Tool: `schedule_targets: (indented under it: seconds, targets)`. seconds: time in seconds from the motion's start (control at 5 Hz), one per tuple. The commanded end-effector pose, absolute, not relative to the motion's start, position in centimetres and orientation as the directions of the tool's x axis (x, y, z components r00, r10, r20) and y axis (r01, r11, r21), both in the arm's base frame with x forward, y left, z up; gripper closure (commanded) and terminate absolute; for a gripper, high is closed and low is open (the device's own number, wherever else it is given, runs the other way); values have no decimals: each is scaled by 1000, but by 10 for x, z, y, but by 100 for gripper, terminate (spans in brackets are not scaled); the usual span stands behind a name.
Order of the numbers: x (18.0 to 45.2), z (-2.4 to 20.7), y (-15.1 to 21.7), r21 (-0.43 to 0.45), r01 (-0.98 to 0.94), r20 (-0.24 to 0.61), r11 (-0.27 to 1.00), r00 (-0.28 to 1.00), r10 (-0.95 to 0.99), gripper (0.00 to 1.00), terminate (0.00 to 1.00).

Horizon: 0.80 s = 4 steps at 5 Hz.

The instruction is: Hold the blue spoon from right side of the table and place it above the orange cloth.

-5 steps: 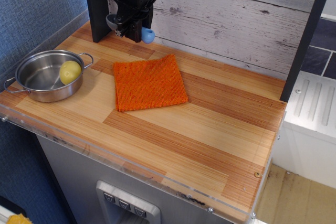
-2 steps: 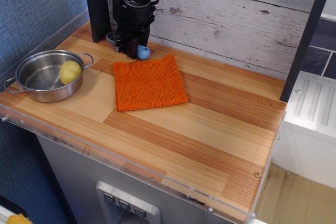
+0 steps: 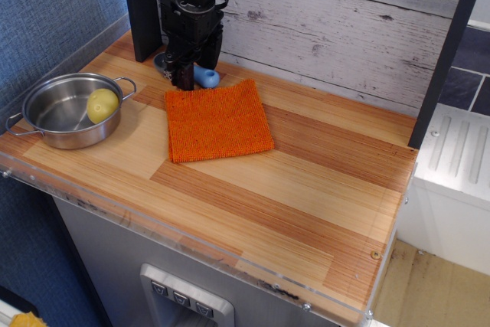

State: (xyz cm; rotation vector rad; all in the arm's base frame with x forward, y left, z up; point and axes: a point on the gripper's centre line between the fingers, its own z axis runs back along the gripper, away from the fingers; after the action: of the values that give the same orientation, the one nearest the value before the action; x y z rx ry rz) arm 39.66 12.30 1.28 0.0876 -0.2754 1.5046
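Blue spoon (image 3: 207, 76) under pincer (image 3: 186, 76), behind orange cloth (image 3: 217, 120).

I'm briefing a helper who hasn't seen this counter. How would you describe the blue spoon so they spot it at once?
Start at the orange cloth on the wooden table, then look just past its far edge, toward the plank wall. The blue spoon lies there, under the black gripper. It is the only light-blue item, with a short, thick handle; its bowl is mostly hidden.
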Motion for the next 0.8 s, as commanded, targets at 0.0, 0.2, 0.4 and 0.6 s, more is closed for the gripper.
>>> schedule_targets:
  seconds: [0.0,0.2,0.4,0.6]
  targets:
    - [403,48,125,-179,-980,243,82,37,969,0,0]
    - [404,58,124,-192,-975,258,112,60,964,0,0]
    - [402,71,124,-216,-969,259,123,65,964,0,0]
    - [398,95,124,-254,-960,268,120,50,962,0,0]
